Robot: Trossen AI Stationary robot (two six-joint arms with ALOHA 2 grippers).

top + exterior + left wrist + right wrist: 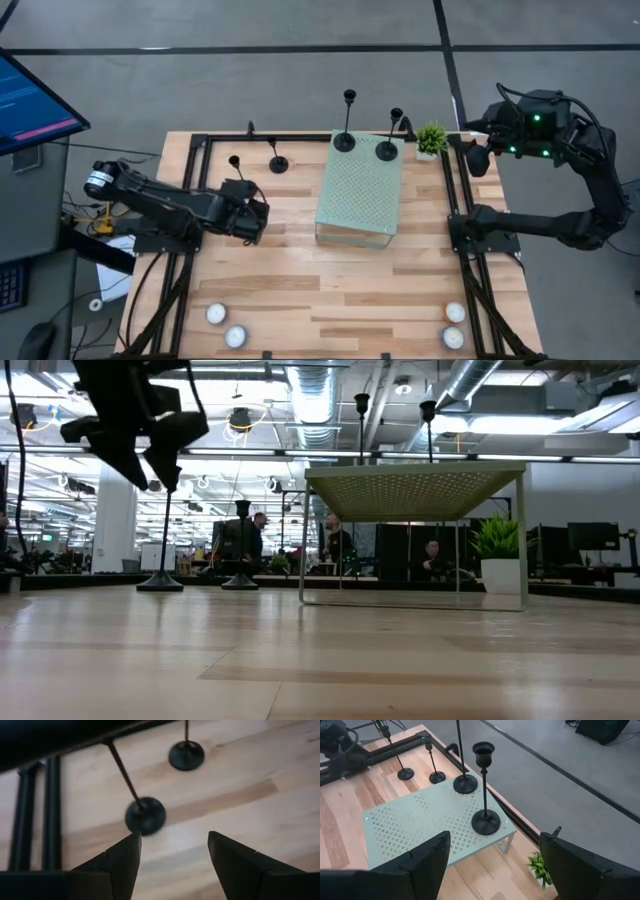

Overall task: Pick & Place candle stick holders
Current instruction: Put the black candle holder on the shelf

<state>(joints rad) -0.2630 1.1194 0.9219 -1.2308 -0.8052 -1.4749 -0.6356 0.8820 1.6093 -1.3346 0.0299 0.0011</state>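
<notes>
Four black candle stick holders show. Two stand by their disc bases on the pale green perforated stand (360,185): one (344,143) at its far edge, one (386,152) beside it. Two stand on the wooden table left of the stand: one (278,165), and one (145,815) just beyond my left gripper's fingertips. My left gripper (172,865) is open and empty, hanging above the table (152,478) next to that holder's stem. My right gripper (495,865) is open and empty, raised over the table's far right corner (478,152).
A small green potted plant (432,138) stands at the stand's far right. White tealights lie near the front edge, two at the left (225,325) and two at the right (454,325). A black frame (200,140) borders the table. People show in the room behind (330,545).
</notes>
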